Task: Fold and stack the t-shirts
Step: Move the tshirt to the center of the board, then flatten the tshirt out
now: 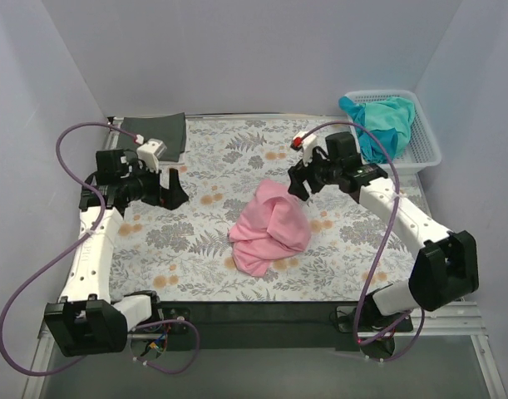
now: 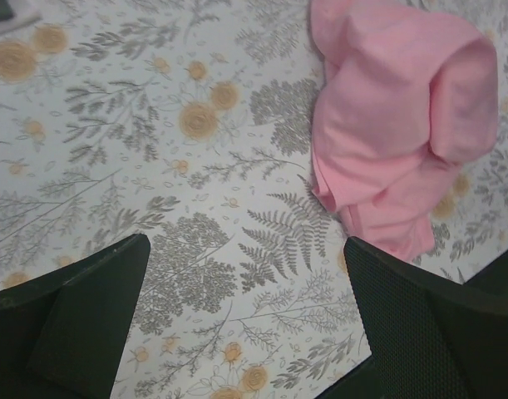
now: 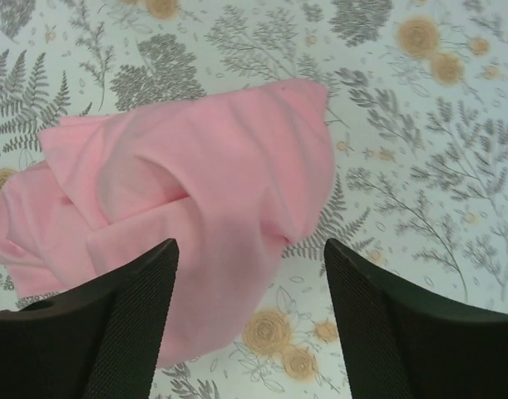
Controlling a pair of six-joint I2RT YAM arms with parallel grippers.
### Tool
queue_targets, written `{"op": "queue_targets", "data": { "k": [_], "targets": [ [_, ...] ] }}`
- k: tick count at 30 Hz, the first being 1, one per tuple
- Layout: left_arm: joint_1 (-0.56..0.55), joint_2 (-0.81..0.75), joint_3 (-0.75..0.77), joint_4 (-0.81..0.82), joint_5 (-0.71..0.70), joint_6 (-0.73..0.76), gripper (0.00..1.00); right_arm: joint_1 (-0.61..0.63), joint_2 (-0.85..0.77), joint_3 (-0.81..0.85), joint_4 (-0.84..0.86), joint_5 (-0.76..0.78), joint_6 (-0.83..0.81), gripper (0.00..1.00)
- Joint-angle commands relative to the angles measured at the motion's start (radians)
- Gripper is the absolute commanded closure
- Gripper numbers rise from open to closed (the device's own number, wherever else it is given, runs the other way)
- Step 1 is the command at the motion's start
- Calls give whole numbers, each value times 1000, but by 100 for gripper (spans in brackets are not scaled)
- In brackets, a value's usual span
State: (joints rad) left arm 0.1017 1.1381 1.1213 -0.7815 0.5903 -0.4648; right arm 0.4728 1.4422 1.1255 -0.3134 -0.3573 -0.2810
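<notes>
The left end effector (image 1: 174,191) hangs over the left part of the floral-printed surface (image 1: 195,253). Its fingers are spread wide with nothing between them. Its wrist view shows only the floral print under the gap, with the pink heap off to the upper right.

Behind it, at the far left corner, the dark charcoal t-shirt (image 1: 158,133) lies flat and looks already folded. In the middle of the surface sits the light pink t-shirt (image 1: 270,226), bunched into a lumpy mound of overlapping folds. No hem, sleeve or collar can be plainly read.

The right end effector (image 1: 300,191) is poised at the mound's far right edge, its fingers likewise wide apart and empty. From its wrist camera, pink cloth fills the space below and between the fingers. I cannot tell whether the fingertips touch the cloth.

Farthest right, the teal t-shirt (image 1: 385,120) is heaped in the white mesh basket (image 1: 428,151) and spills over its rim.

The step in hand appears to be spreading the pink shirt so it can be folded. To do that well, I judge the right arm should pinch a single outer layer near an edge, not the thick middle of the bunch. The left arm should come across to take an opposite edge, so the two can draw apart and lay the cloth flat. Grabbing several layers at once would likely just drag the lump along.
</notes>
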Motion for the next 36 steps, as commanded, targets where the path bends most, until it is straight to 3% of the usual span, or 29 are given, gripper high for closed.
{"op": "queue_targets", "data": {
  "k": [1,3,7,9,21,23,26,27,28,30,33,36],
  "targets": [
    [-81,-47,-73,-56,91,146,2,-81,-117,94,-139,-22,-21,33],
    [-191,-44,-113,-26,47,179,2,-91,-175,62,-252,-78,-55,34],
    [-370,26,-179,42,-56,204,26,-91,-250,-122,-299,-121,-58,36],
    [-443,98,-195,91,-82,184,30,-92,-240,-162,-297,-138,-41,37],
    [-661,354,-248,381,-199,40,32,-103,-45,-267,-133,-155,57,39],
    [-671,406,-249,416,-207,6,34,-106,-17,-259,-110,-154,63,44],
    [-672,483,-219,430,-236,-35,49,-118,36,-224,-90,-157,65,60],
    [-669,500,-209,426,-266,-49,58,-123,56,-210,-93,-158,63,69],
    [-668,517,-193,415,-280,-60,80,-125,64,-187,-93,-161,60,73],
    [-622,540,-123,345,-268,-89,97,-125,73,-158,-101,-172,43,88],
    [-453,471,-39,245,-103,-101,100,-114,80,-129,-98,-212,43,99],
    [-332,347,38,159,2,-63,100,-48,103,-124,-63,-262,71,99]
  ]
}}
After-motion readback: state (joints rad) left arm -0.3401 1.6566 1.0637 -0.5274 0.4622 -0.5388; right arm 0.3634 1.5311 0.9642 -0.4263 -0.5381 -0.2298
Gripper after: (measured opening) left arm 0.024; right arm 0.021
